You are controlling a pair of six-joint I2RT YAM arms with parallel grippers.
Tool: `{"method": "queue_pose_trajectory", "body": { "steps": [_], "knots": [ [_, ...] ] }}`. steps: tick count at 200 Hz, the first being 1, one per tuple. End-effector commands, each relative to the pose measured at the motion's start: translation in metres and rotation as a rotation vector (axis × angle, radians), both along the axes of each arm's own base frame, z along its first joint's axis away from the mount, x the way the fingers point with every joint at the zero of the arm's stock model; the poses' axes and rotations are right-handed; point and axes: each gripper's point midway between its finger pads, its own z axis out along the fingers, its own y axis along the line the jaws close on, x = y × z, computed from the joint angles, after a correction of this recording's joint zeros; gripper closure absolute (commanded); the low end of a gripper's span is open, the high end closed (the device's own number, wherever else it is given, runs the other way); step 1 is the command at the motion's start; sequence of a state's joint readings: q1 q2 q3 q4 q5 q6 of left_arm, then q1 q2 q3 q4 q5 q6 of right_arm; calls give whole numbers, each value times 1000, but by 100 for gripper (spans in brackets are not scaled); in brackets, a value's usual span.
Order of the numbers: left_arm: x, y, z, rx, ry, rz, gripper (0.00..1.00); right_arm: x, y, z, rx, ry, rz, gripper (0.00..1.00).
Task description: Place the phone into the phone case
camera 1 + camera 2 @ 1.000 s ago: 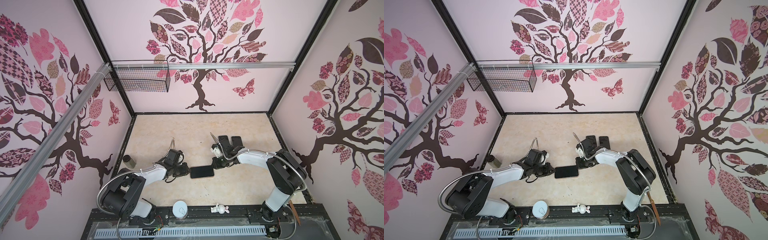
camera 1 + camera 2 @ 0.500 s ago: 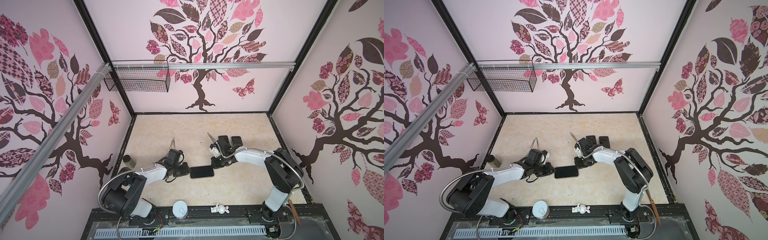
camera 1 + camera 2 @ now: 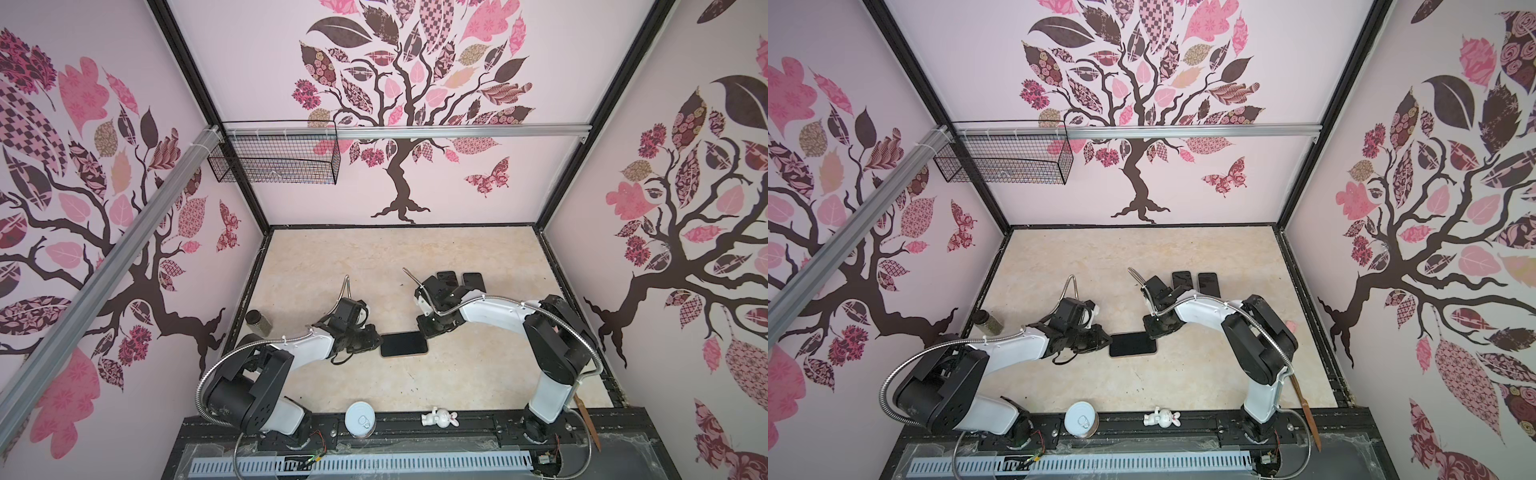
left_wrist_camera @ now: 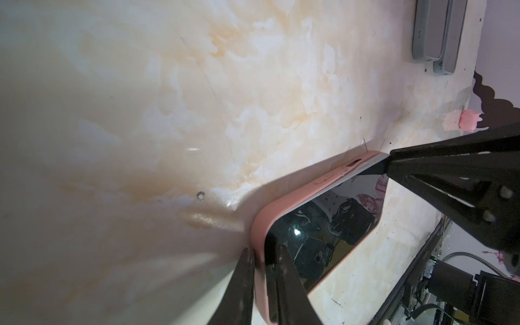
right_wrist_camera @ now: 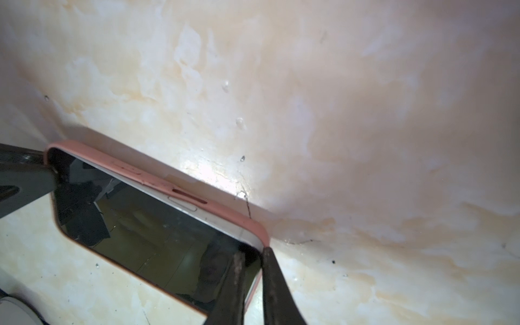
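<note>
The phone (image 3: 403, 344) lies screen up in the pink phone case (image 4: 281, 202) at the middle of the table, seen in both top views. My left gripper (image 3: 376, 338) is shut on the left short end, one finger under the case rim and one on the glass (image 4: 323, 225). My right gripper (image 3: 428, 330) is shut on the far right corner, with the case wall between its fingers (image 5: 236, 270). In the right wrist view, a strip of the phone's white side (image 5: 183, 204) shows above the case rim (image 5: 197, 191) along the far long edge.
Two more dark phones (image 3: 449, 277) (image 3: 473, 280) lie behind the right wrist. A small jar (image 3: 257, 322) stands by the left wall. A white can (image 3: 360, 419) and a white figurine (image 3: 439, 417) sit on the front rail. A wire basket (image 3: 274, 160) hangs at the back left.
The right wrist has edged slightly to the left. The phone, its case and the left gripper stay where they were.
</note>
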State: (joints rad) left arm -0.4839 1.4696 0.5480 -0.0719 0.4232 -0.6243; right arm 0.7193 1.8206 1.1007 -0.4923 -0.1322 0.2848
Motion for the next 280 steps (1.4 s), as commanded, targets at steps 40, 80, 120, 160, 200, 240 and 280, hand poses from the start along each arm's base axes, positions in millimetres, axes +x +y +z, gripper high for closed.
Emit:
{"method": "queue_pose_trajectory", "body": {
  "steps": [40,80,120,160,200,240,280],
  "knots": [
    [9,1,2,9,-26,15,83,-45,-43,-94,-277,160,40,85],
    [10,0,2,9,-27,14,83,-53,-42,-102,-293,194,63,85],
    [10,0,0,8,-20,18,83,-61,-39,-109,-291,223,78,85],
    [9,0,-1,7,-17,15,83,-70,-36,-118,-301,250,95,84],
    [9,0,0,7,-19,19,83,-73,-36,-122,-321,251,100,82],
    [11,4,2,19,-21,41,83,-61,-34,-102,-308,181,86,82],
    [12,16,14,10,-36,94,80,-33,-13,-52,-222,61,107,74]
  ]
}}
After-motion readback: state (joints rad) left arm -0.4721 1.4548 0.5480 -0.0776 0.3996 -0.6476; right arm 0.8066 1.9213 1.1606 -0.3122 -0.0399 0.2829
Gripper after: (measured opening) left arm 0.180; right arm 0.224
